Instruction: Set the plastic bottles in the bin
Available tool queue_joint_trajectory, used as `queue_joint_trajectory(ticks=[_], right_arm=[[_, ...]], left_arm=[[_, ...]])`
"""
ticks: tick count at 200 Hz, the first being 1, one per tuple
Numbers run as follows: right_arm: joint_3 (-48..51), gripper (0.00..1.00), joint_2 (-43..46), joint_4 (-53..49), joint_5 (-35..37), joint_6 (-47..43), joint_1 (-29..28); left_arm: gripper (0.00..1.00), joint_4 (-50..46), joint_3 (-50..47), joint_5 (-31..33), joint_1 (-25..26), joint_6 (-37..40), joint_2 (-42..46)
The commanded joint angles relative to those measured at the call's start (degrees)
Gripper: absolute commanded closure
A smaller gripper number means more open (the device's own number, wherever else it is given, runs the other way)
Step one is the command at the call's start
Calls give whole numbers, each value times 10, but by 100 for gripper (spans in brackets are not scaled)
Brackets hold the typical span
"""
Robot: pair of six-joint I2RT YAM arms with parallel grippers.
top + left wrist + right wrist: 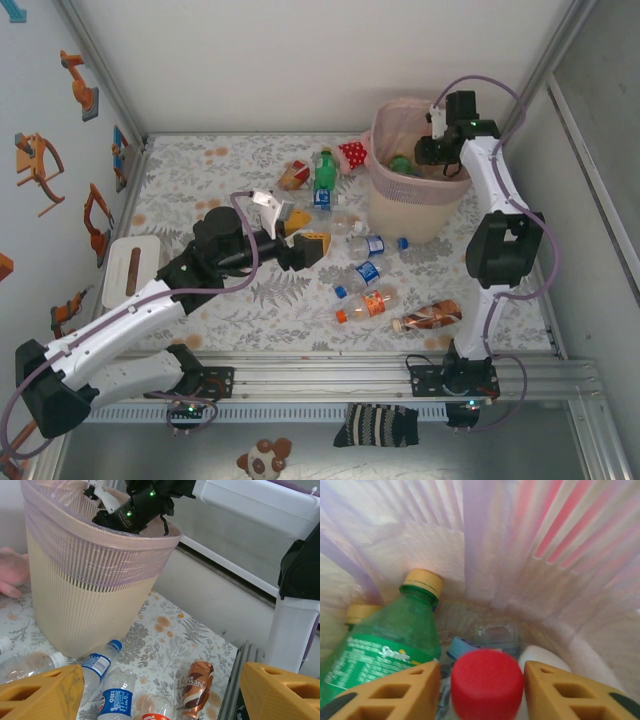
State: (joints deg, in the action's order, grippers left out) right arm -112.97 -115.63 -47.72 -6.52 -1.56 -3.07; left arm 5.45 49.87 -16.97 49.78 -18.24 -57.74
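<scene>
My right gripper [432,150] hangs inside the rim of the bin [410,215]. In the right wrist view its yellow fingers [395,695] stand open, with a narrow gap on each side of a blurred red-capped bottle [486,682]. Below lie a green bottle [385,640] and a clear bottle [495,630]. My left gripper [295,228] hovers wide open and holds nothing, left of the bin. On the table lie clear blue-labelled bottles [372,245] [360,275], an orange one [368,305] and a brown one [428,317]. A green bottle [325,170] stands behind.
A red white-dotted soft item [352,153] lies against the bin's far left side. A white box [130,268] sits at the table's left edge. The metal rail [400,375] runs along the front. The right arm's column [295,620] stands right of the brown bottle [196,687].
</scene>
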Motion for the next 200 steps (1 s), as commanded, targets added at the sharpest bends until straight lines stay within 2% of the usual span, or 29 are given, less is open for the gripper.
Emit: queue_joint_trajectory(ticks=[1, 22, 46, 135, 200], right_arm=[[-4, 47, 14, -11, 19, -2, 2], [-12, 40, 32, -14, 19, 2, 3], [-22, 38, 55, -18, 15, 8, 2], [-12, 38, 174, -31, -32, 36, 2], [63, 38, 291, -28, -37, 43, 3]], left_arm=[[19, -2, -8, 6, -4, 9, 16], [19, -9, -7, 8, -4, 11, 13], [20, -32, -1, 11, -4, 23, 4], [23, -140, 40, 11, -1, 81, -93], [27, -229, 106, 7, 22, 137, -226]])
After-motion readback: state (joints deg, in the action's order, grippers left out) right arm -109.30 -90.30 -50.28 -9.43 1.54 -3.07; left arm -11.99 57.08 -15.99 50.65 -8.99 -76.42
